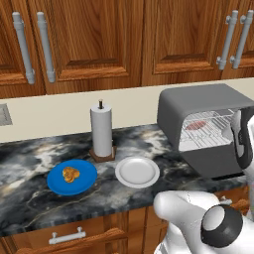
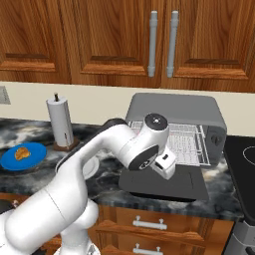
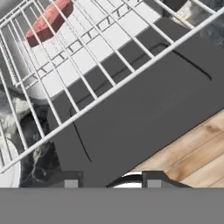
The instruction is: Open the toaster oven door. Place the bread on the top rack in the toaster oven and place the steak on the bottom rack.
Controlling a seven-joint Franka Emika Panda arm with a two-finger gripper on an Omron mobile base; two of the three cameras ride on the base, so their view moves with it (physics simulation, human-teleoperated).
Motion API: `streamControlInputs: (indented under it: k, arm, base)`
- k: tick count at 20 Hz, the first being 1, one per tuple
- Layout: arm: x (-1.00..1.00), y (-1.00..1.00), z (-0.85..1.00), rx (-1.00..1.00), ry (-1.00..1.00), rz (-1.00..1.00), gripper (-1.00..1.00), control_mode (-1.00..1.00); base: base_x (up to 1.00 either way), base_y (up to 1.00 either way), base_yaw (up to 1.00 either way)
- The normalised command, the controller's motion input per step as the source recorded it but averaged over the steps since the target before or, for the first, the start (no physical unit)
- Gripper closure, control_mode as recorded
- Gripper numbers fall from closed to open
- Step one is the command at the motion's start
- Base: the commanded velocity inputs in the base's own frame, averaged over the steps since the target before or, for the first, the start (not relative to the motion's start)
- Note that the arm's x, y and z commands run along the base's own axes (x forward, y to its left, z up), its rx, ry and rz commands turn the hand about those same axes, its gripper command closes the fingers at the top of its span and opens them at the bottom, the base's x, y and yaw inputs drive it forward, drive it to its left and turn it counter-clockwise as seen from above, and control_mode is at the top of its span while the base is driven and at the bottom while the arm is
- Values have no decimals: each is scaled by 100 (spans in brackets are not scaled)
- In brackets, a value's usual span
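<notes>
Toaster oven (image 1: 198,106): door (image 2: 164,183) lowered flat. Steak (image 1: 195,125) lying on a wire rack (image 1: 206,130) inside; which shelf is unclear. Bread (image 1: 70,173) unmoved on blue plate (image 1: 54,184), left of white plate (image 1: 138,172). Gripper (image 3: 111,180) empty, fingers apart, over the door.

One toaster oven (image 1: 183,106) is seen, with one door (image 2: 164,183) folded down flat in front of it. Two wire racks are counted inside, a top rack (image 1: 208,120) and a bottom rack (image 1: 206,140). One steak (image 1: 195,125) is seen, and one piece of bread (image 1: 70,173). Two plates are counted: one blue plate (image 1: 85,184) and one white plate (image 1: 137,172). One paper-towel roll (image 1: 101,130) is seen. Four long cabinet handles (image 1: 44,47) are counted up high in the left base view. Two drawer handles (image 2: 145,224) are seen below the counter in the right base view. One robot arm (image 2: 114,144) is seen.
</notes>
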Motion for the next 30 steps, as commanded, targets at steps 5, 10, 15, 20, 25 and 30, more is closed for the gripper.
streamControlInputs:
  k: [5,10,15,20,25,30]
  arm:
    - [-3,71,0,-7,2,5,-100,-100]
    - [4,80,0,-8,14,4,-100,-100]
    - [9,82,0,-10,12,4,-100,-100]
    - [9,78,0,-5,2,1,-100,-100]
    - [9,75,0,-1,3,8,-100,-100]
    - [15,86,-4,-2,0,15,-100,-100]
  base:
    - [0,0,0]
    - [0,0,0]
    - [0,0,0]
    - [0,0,0]
    - [0,0,0]
    - [0,0,0]
